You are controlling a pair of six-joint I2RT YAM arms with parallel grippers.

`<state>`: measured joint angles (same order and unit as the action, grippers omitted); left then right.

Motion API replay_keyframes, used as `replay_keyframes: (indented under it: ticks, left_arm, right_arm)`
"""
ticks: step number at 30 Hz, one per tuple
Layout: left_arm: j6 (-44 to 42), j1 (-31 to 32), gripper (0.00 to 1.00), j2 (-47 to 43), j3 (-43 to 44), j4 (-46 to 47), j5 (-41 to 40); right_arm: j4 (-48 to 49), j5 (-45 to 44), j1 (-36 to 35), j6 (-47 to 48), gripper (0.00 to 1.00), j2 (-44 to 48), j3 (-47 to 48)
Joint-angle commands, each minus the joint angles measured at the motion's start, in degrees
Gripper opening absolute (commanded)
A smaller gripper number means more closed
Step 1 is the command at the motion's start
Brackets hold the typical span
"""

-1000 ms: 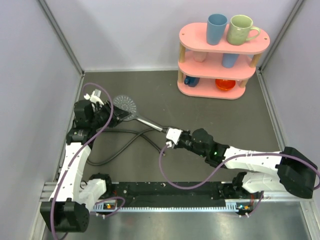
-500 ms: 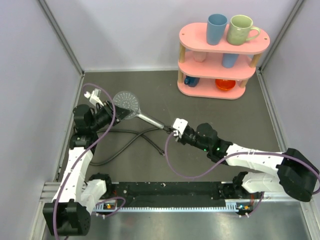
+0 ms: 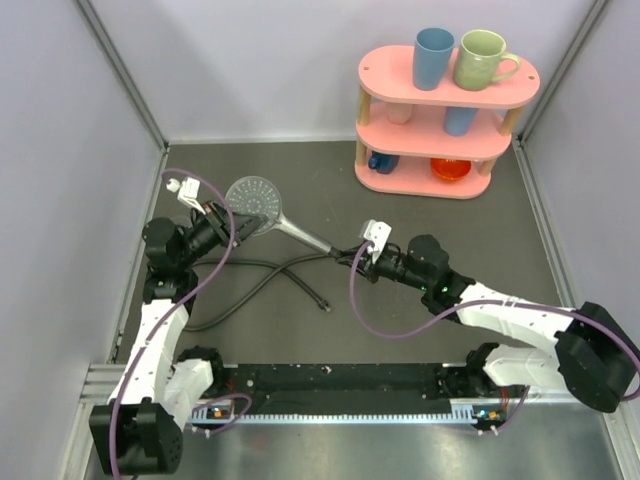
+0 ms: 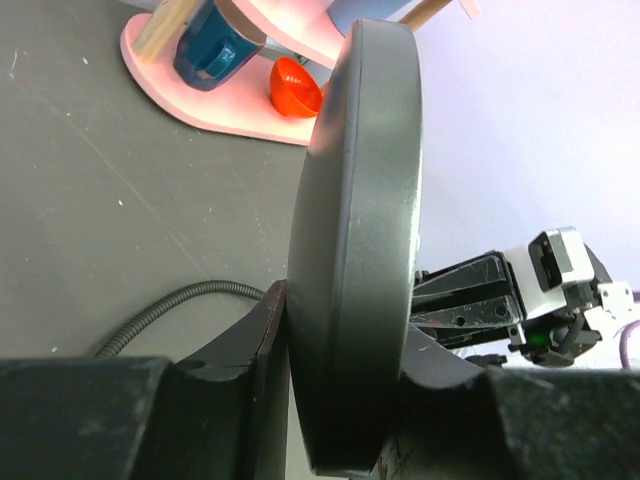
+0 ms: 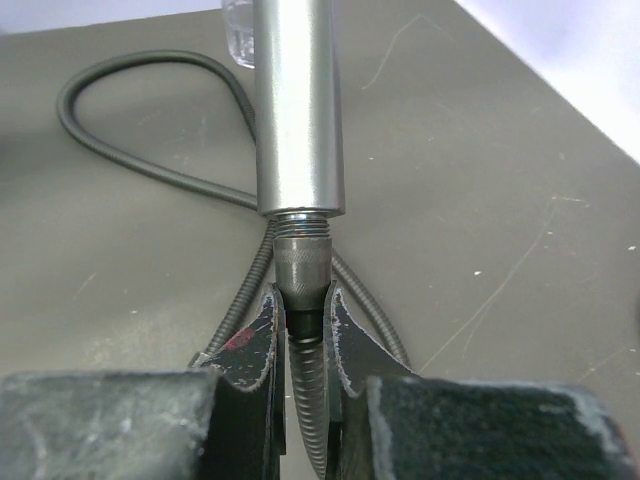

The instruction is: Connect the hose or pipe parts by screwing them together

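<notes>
The grey shower head (image 3: 253, 194) is held off the table, its round face up and its handle (image 3: 305, 237) slanting down to the right. My left gripper (image 3: 224, 214) is shut on the head's rim; seen edge-on, the shower head (image 4: 360, 230) sits between the fingers of that gripper (image 4: 348, 335). My right gripper (image 3: 355, 254) is shut on the hose just behind its knurled metal fitting (image 5: 302, 262), which meets the handle (image 5: 298, 110) end, a few threads showing. The right gripper (image 5: 303, 305) fingers clamp both sides. The dark hose (image 3: 250, 283) loops across the table below.
A pink three-tier shelf (image 3: 448, 112) with mugs and an orange bowl stands at the back right, also seen as the shelf (image 4: 235, 95) past the head. Grey walls close in the left, back and right. The hose's other end (image 3: 323, 303) lies near the table's middle.
Both grippers have moved toward the back with their parts. The shower head rose and shifted slightly back; the right gripper carried the fitting up and slightly back, staying at the handle's end.
</notes>
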<state>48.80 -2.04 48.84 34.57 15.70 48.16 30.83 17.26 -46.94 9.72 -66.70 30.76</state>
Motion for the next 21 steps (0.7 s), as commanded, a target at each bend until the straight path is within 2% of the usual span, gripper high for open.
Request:
replay_keyframes:
  ticks: [1, 6, 14, 18, 21]
  left_arm:
    - [-1.85, 5.19, 0.0, -0.68, 0.32, 2.32, 16.96]
    - [-10.65, 8.19, 0.0, 1.25, 3.13, -4.19, 18.37]
    - [-9.95, 9.69, 0.0, 2.22, 1.38, 1.51, 20.65]
    - [-5.12, 9.95, 0.0, 3.54, -0.55, 8.53, 22.15]
    - [-5.9, 9.87, 0.0, 3.81, -0.29, 7.34, 22.59]
  right_arm:
    - [13.38, 12.51, 1.05, -7.16, 0.0, 0.25, 4.74]
    - [13.82, 17.37, 3.16, -9.27, 0.0, -0.19, 5.18]
    - [22.25, 29.23, 9.22, -18.58, 0.0, -2.99, 4.22]
    - [25.58, 34.76, 10.29, -22.0, 0.0, -4.93, 4.31]
    - [28.5, 38.02, 11.52, -25.27, 0.0, -6.42, 4.22]
